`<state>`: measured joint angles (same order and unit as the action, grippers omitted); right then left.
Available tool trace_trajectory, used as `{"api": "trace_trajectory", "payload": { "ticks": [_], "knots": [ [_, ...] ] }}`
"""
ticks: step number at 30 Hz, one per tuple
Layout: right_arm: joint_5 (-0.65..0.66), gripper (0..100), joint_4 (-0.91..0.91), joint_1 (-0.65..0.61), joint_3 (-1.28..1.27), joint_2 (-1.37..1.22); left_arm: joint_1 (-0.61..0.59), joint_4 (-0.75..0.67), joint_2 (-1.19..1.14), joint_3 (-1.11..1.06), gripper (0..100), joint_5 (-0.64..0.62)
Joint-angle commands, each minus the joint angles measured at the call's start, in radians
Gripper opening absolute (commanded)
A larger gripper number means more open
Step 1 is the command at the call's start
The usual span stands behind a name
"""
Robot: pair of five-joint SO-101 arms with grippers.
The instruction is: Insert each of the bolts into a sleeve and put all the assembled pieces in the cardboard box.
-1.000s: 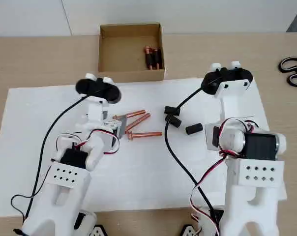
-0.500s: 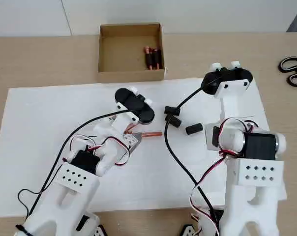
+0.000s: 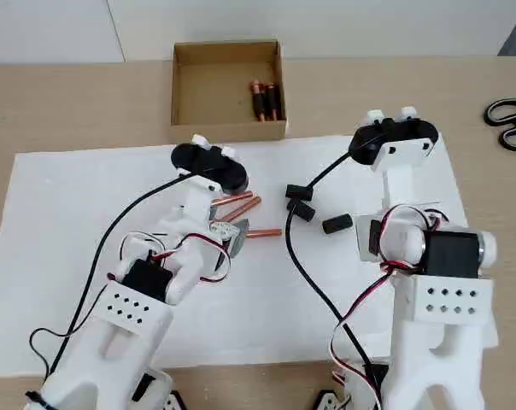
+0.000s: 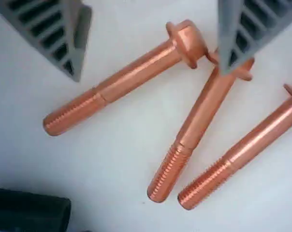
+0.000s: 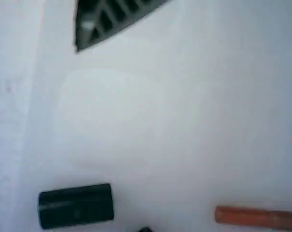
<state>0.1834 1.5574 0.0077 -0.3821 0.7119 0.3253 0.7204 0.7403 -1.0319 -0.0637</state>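
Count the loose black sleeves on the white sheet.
3: two sleeves close together near the white sheet's middle, a third nearer the right arm. An arm could hide others.

The bolts (image 4: 126, 77) are shiny copper, the sleeves (image 3: 337, 224) matte black. The cardboard box (image 3: 228, 132) is plain brown, the sheet (image 3: 70, 196) white, the desk (image 3: 70, 102) pale wood-grain. The left hand (image 4: 151, 67) has grey fingers (image 4: 44, 21) with dark slots. The arms (image 3: 437, 342) are white. The scissors (image 3: 510, 120) have black handles.

White sheet (image 3: 61, 222), box (image 3: 228, 131), scissors (image 3: 508, 120) on wooden table (image 3: 70, 98)
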Motion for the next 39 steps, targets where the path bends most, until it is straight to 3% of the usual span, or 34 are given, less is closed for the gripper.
{"api": "trace_trajectory", "payload": {
  "ticks": [1,13,20,39],
  "knots": [
    [0.008,19.1,0.005,0.012,0.005,0.019,0.005,0.003,0.028,0.031,18,-0.012],
    [0.008,19.1,0.027,0.01,0.005,0.019,0.005,0.003,0.028,0.016,18,-0.02],
    [0.008,19.1,0.027,0.01,0.005,0.019,0.005,0.0,0.028,0.019,18,-0.095],
    [0.008,19.1,0.027,0.005,0.005,0.021,0.005,-0.002,0.028,0.022,18,-0.095]
  ]
}}
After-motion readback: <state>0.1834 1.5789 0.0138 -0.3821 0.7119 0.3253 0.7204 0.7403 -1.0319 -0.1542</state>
